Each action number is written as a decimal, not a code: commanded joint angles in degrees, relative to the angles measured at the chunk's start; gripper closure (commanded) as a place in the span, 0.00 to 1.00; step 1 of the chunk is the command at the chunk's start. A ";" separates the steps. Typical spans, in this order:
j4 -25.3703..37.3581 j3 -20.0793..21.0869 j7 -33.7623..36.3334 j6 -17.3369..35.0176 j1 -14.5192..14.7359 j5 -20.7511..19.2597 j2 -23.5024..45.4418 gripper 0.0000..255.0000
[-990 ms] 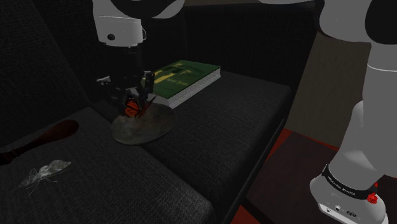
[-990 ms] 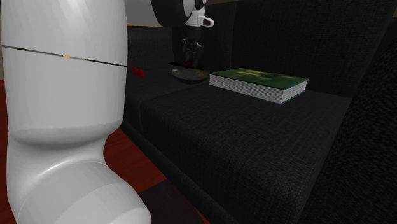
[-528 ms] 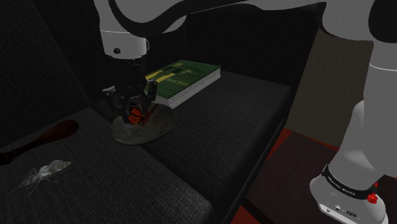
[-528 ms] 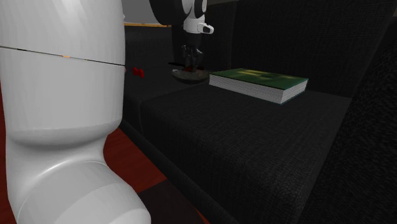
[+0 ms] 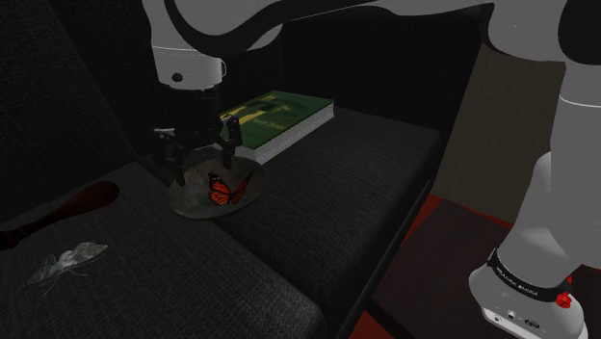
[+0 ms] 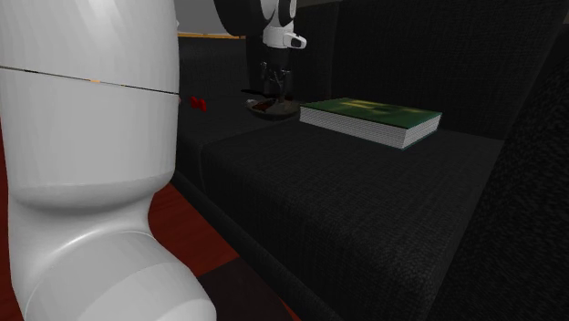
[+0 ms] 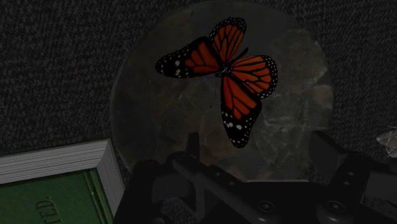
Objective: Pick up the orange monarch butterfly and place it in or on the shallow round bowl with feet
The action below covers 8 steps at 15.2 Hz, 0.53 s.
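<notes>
Left of centre, the spread claw (image 5: 205, 159) hangs over the butterfly (image 5: 223, 190) in the bowl (image 5: 188, 204); best lift straight up.

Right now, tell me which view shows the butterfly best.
The wrist view: the butterfly lies wings spread in the bowl, its orange-and-black pattern plain. The shoulder view shows it small; in the second exterior view it is too far to make out.

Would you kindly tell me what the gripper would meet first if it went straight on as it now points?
Probably the orange butterfly lying in the shallow bowl, or the bowl's floor just beside it; the open gripper points down at both, and depth is unclear.
</notes>
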 commanded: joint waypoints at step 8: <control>7.36 -0.03 0.05 -7.32 -0.06 -0.03 0.05 0.00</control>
